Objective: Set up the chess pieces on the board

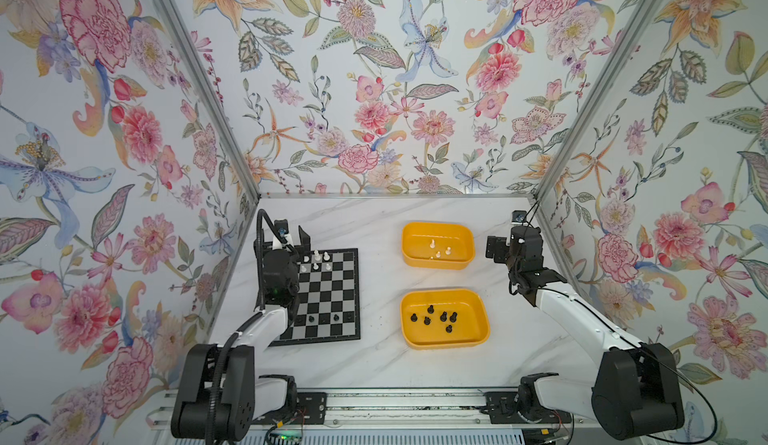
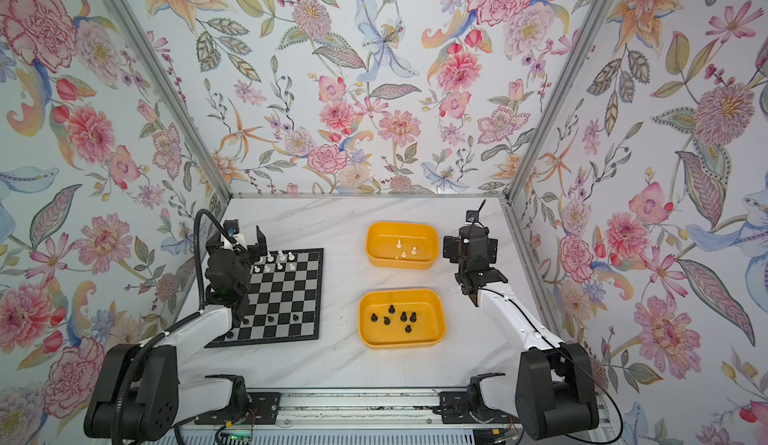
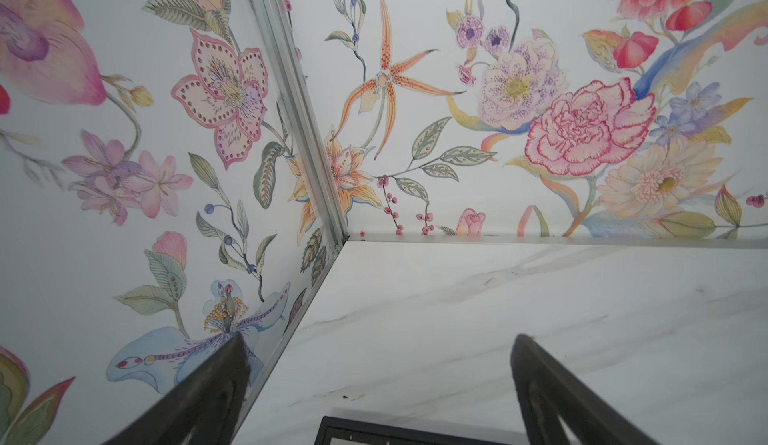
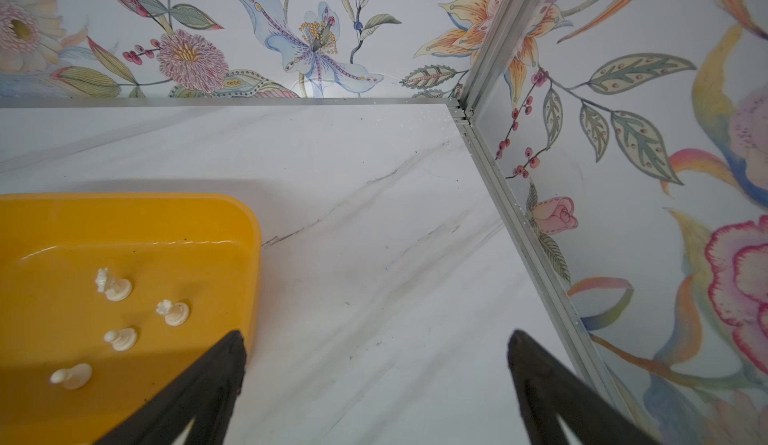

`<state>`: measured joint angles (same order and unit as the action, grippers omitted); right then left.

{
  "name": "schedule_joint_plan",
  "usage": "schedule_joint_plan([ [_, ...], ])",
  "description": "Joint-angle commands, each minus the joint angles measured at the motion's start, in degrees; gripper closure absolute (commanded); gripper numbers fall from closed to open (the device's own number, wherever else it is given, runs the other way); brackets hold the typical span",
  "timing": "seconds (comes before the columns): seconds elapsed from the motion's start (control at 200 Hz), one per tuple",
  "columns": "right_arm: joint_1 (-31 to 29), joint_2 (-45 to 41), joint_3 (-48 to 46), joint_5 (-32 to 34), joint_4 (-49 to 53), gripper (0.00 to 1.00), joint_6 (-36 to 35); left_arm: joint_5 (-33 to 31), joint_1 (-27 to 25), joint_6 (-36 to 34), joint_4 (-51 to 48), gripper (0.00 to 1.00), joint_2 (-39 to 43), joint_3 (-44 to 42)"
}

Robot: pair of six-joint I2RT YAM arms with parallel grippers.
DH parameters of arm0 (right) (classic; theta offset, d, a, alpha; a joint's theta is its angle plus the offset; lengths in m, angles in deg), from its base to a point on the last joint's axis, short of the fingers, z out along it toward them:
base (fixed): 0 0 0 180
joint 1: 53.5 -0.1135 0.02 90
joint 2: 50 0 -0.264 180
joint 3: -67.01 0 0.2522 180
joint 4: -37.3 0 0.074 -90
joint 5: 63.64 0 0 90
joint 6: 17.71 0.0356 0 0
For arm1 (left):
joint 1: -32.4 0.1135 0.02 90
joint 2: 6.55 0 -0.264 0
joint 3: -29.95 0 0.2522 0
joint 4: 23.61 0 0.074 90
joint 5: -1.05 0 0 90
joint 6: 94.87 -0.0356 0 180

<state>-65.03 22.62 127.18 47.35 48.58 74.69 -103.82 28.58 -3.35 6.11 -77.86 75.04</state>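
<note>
Left gripper: two dark fingers spread wide, nothing between them. Board: one black-bordered corner (squares barely visible) lying on the table, white marble. Walls: floral, meeting at a metal post.

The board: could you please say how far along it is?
Done: some white pieces and black pieces stand on the board. In hand: nothing; left claw and right claw are open, empty. Left: four whites in the far tub, several blacks in the near tub.
</note>
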Motion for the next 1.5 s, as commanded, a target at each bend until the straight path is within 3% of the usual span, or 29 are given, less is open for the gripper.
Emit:
schedule_joint_plan([
  [0.0,-2.22,0.03,3.46,-1.55,4.22,0.01,0.11,-4.48,0.43,3.66,-18.44,0.01,1.29,7.78],
  [0.09,-3.83,0.6,5.55,-1.61,5.42,0.01,0.5,-4.01,3.26,10.18,-29.69,0.06,0.02,14.2],
  [0.22,-6.39,1.04,8.35,-1.75,6.65,0.01,-0.03,-0.65,9.54,20.85,-41.17,0.22,-0.72,19.71],
  [0.3,-7.34,1.24,9.41,-2.07,6.95,0.01,-0.14,2.86,13.84,25.74,-44.53,0.5,-1.14,20.89],
  [0.4,-7.97,1.25,10.13,-2.94,7.48,0.01,0.7,6.83,17.97,28.8,-48.56,0.68,-3.1,22.04],
  [0.626,-9.46,-0.41,9.12,-3.83,7.84,0.01,2.42,16.94,26.75,34.08,-54.04,0.73,-8.35,20.31],
  [0.961,-9.57,-3.06,4.6,-5.24,6.81,0.01,4.16,19.91,32.32,35.39,-55.24,0.64,-11.83,16.69],
  [1.496,-9.5,-3.87,-0.69,-8.07,5.22,0.01,8.93,14.37,33.26,31.97,-56.72,0.64,-17.72,17.74],
])
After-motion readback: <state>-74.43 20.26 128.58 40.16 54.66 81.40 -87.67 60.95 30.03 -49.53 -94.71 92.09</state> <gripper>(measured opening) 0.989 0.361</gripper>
